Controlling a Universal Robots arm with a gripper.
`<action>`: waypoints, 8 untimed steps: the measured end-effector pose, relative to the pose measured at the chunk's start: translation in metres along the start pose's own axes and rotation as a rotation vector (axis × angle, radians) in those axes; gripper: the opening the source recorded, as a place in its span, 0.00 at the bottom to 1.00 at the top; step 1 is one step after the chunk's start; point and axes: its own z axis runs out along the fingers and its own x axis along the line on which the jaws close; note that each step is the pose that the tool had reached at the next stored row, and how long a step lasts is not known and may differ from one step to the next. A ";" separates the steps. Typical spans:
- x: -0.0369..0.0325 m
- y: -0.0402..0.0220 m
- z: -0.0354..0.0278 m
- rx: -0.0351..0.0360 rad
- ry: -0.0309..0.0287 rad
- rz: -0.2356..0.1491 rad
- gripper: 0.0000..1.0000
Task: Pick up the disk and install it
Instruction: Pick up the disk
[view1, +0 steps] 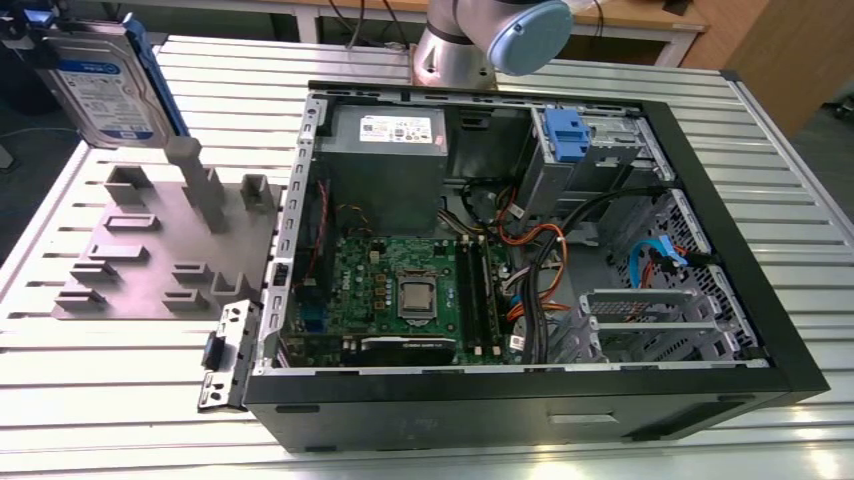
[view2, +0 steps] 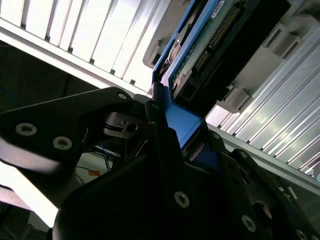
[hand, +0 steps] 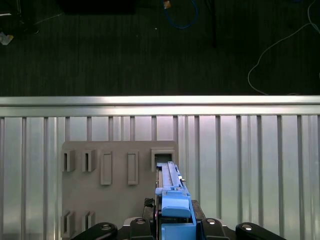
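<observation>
The disk (view1: 110, 88), a silver-grey drive with a white-and-blue label in a blue carrier frame, hangs upright above the grey slotted fixture plate (view1: 127, 255) at the exterior view's left. My gripper (view2: 169, 124) is shut on the blue frame at the disk's end; black parts of it show at the disk's top (view1: 30, 25). In the first wrist view the disk (hand: 169, 182) is edge-on, running from my gripper (hand: 172, 222) toward a slot (hand: 162, 157) in the plate. Its circuit board side (view2: 210, 40) faces the second wrist view.
An open black computer case (view1: 747, 300) lies on the slatted metal table (view1: 801, 140), with motherboard, cables and a drive cage with a blue latch (view1: 567, 135). The arm's base (view1: 467, 45) stands behind it. Upright posts (view1: 200, 185) rise from the fixture plate.
</observation>
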 end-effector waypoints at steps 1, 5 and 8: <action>0.0000 0.0000 -0.0004 0.0000 0.0000 0.000 0.37; -0.0001 0.0000 -0.0019 0.0000 0.0000 0.000 0.37; -0.0001 0.0000 -0.0030 0.0000 0.0000 0.000 0.37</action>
